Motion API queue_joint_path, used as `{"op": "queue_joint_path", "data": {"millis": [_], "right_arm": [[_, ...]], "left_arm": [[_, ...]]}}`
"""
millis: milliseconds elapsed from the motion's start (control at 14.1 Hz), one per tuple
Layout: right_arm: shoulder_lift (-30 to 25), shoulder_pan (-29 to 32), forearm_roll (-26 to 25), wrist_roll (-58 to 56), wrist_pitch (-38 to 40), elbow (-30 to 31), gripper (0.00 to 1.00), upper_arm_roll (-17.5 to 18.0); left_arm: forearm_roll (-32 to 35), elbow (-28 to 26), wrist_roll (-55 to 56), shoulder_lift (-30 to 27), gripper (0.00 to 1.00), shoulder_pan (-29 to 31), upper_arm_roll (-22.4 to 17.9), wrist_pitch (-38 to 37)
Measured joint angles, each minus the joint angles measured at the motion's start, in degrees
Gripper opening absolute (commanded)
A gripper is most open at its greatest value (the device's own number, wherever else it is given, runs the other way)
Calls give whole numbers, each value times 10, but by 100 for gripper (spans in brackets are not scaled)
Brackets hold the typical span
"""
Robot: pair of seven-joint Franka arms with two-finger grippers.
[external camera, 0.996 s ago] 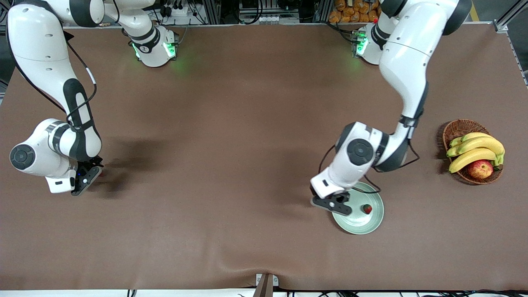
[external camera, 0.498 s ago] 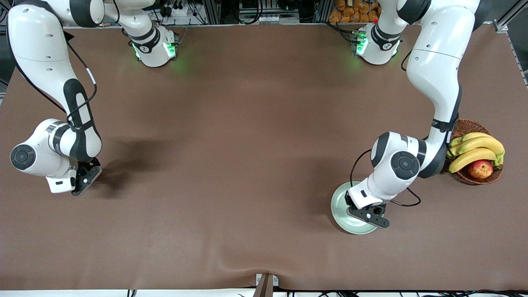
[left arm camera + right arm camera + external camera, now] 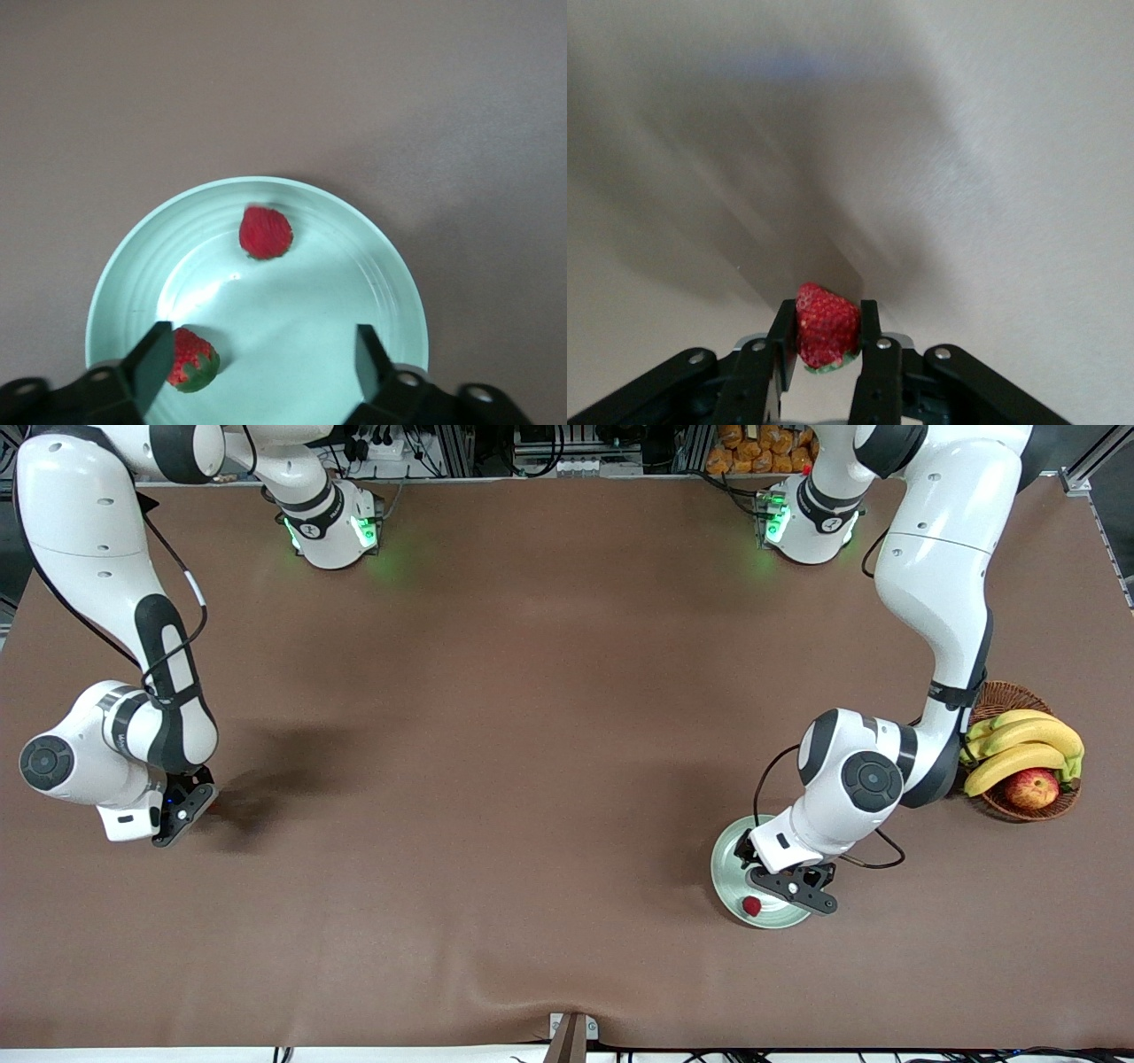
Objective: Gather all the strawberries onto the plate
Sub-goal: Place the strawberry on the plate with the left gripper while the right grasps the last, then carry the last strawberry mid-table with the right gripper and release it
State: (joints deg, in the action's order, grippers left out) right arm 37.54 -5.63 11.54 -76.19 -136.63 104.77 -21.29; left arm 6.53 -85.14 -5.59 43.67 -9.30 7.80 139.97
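The pale green plate lies near the front edge, toward the left arm's end of the table. My left gripper hovers over it, open and holding nothing. In the left wrist view the plate carries two strawberries: one lies free, the other lies beside one finger. The front view shows only one strawberry on the plate. At the right arm's end my right gripper is shut on a third strawberry, low over the table. That berry is hidden in the front view under the right gripper.
A brown wicker basket with bananas and a red-yellow apple stands at the left arm's end, close to the left arm's elbow. A brown cloth covers the table.
The left gripper crossed the plate, then opened, and a strawberry now lies near the plate's front rim. The right gripper has shut on its strawberry, nearly in place.
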Motion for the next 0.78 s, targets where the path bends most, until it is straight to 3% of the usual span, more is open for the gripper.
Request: {"op": "queue_joint_path", "data": {"millis": [213,569,782], "right_arm": [[-14,0,14,-22,31,-42,0,1],[-34,-10,72,-33,159,-153,0,12],[-38,-51,109,-16,174,-168,0,16]], "left_arm": [[0,0,0,0,100,1,0,0],[0,1,0,0,100,5,0,0],[0,3,0,-1,100,7,-1,0]]}}
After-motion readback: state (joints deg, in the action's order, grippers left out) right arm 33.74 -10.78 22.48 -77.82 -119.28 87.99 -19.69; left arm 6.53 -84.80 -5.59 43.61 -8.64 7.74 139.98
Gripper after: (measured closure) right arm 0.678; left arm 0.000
